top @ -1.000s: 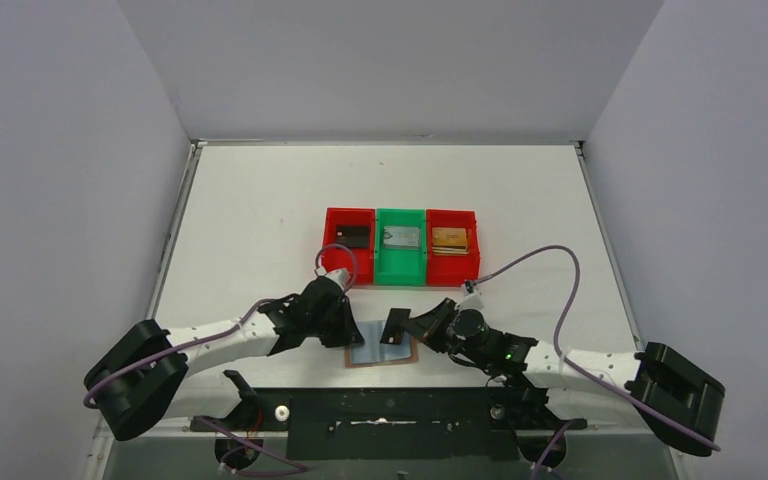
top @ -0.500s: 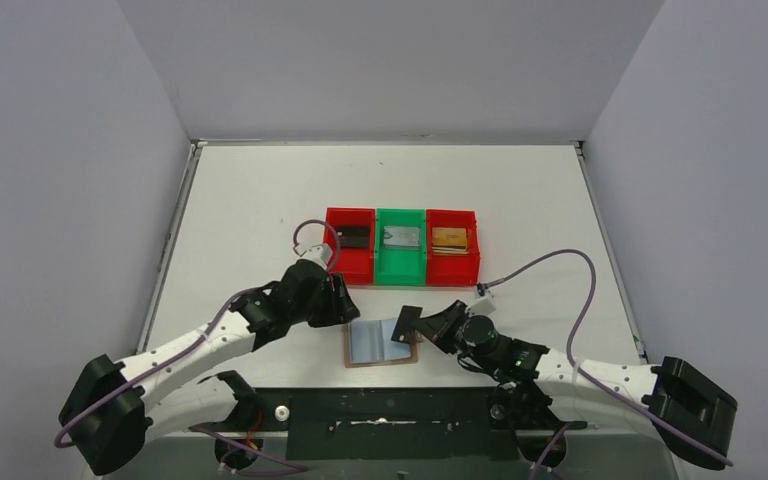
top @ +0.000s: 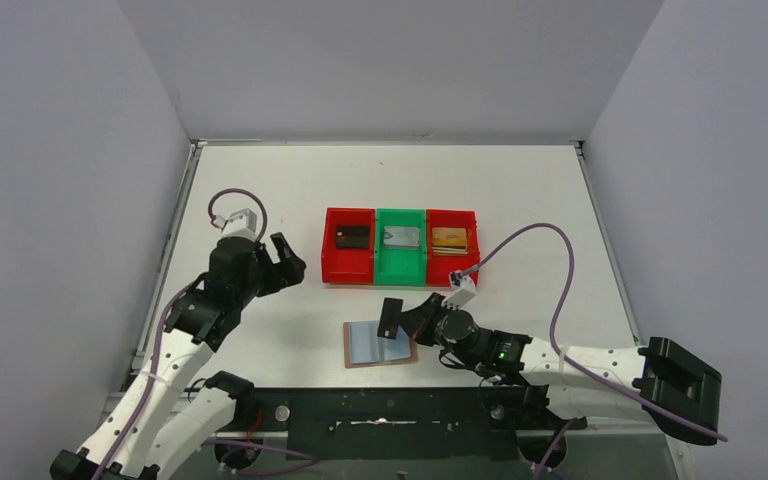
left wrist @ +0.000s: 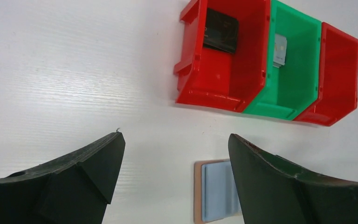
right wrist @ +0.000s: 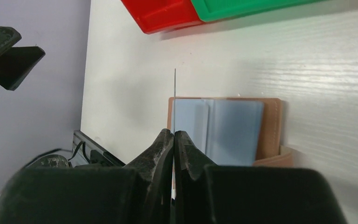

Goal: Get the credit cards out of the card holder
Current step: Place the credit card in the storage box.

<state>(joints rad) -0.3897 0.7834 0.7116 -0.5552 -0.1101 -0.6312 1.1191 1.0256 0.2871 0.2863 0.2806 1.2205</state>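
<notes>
While my right gripper point(right wrist: 173, 136) pinches the black card point(top: 390, 318) only by one long edge, over the open card holder point(top: 378, 350) at six o'clock from the bins point(top: 400, 279), I fear it slips out; my left gripper point(top: 282, 262) stands spread at nine.

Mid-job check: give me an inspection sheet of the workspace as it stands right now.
Surface: white table, flat and evenly lit.
Job's things: card holder lies open, lining up, near the arm bases; what its slots hold is unclear. Held black card is over it, broad face up. Binned black card in left red bin, silver card in green bin, gold card in right red bin.
Clutter: nothing seen.
Grippers: left gripper open and empty, left of the bins; right gripper shut on the held black card.
Cables: purple cables loop off both wrists; no snag seen.
Surroundings: plain grey walls.
</notes>
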